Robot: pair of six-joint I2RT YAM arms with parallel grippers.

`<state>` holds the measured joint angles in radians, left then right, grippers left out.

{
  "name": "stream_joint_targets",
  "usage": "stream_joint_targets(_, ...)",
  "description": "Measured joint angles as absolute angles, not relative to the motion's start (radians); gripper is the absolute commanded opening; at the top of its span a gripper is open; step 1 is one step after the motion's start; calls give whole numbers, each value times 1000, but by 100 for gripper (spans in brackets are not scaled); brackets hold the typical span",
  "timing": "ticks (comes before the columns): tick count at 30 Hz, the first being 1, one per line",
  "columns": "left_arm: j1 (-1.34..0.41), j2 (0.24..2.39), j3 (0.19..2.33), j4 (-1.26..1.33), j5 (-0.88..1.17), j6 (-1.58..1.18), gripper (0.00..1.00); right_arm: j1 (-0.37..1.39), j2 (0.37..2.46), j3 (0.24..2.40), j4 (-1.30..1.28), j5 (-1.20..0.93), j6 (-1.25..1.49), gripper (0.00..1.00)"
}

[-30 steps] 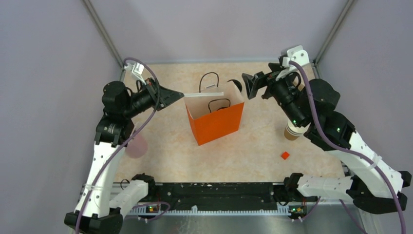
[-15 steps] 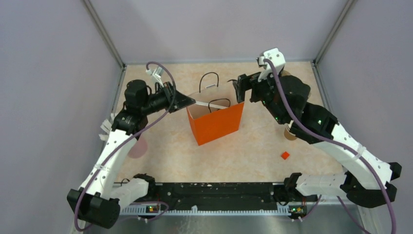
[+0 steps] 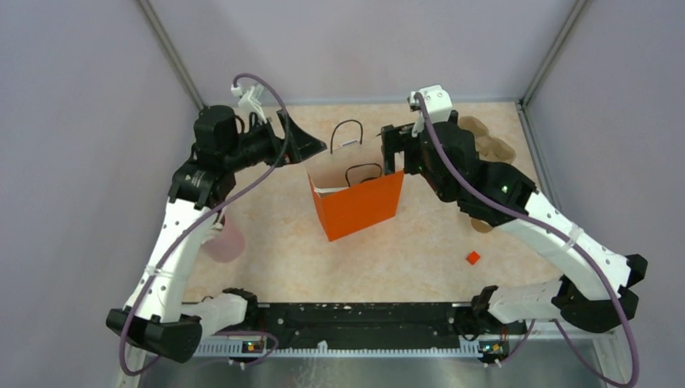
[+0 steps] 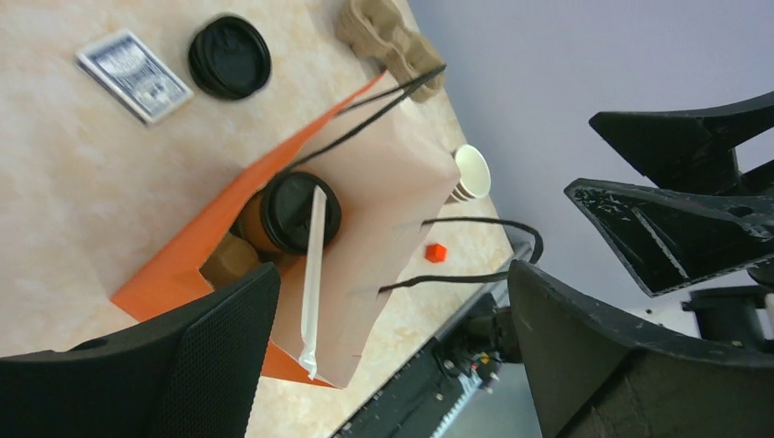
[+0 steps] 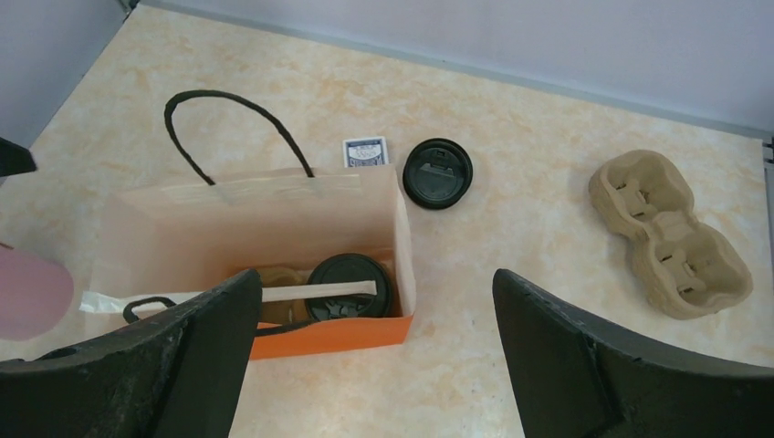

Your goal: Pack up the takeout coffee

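The takeout coffee (image 5: 347,287), a tan cup with a black lid on, stands inside the open orange bag (image 5: 329,336), also seen from the left wrist as the coffee (image 4: 290,214). A white wrapped straw (image 4: 313,274) lies across the lid, its end sticking out over the bag rim (image 3: 327,191). My left gripper (image 3: 311,145) hangs open just left of the bag top, holding nothing. My right gripper (image 3: 392,149) is open above the bag's right edge, looking down into it.
Behind the bag lie a loose black lid (image 5: 438,173) and a card deck (image 5: 365,151). A brown pulp carrier (image 5: 671,233) sits at the back right. A stack of tan cups (image 4: 470,173) and a small red block (image 3: 472,258) stand right of the bag. A pink object (image 3: 224,242) is at the left.
The left gripper opened and let go of the straw, which dropped into the bag across the lid. The right arm moved down, over the bag's right edge.
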<state>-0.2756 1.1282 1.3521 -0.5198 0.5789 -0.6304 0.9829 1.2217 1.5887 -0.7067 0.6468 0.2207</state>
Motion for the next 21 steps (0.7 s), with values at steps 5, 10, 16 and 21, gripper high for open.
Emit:
stream_joint_targets(5, -276, 1153, 1528, -662, 498, -532, 99, 983, 1262, 1668, -735, 695, 256, 95)
stream_joint_targets(10, -276, 1119, 1620, -713, 429, -475, 99, 983, 1299, 1811, -796, 705, 352, 97)
stream_joint_targets(16, -276, 984, 1616, -730, 356, -441, 99, 983, 1304, 1855, -901, 691, 505, 97)
stream_joint_targets(21, -276, 899, 1580, -745, 340, -438, 99, 983, 1295, 1829, -960, 685, 597, 97)
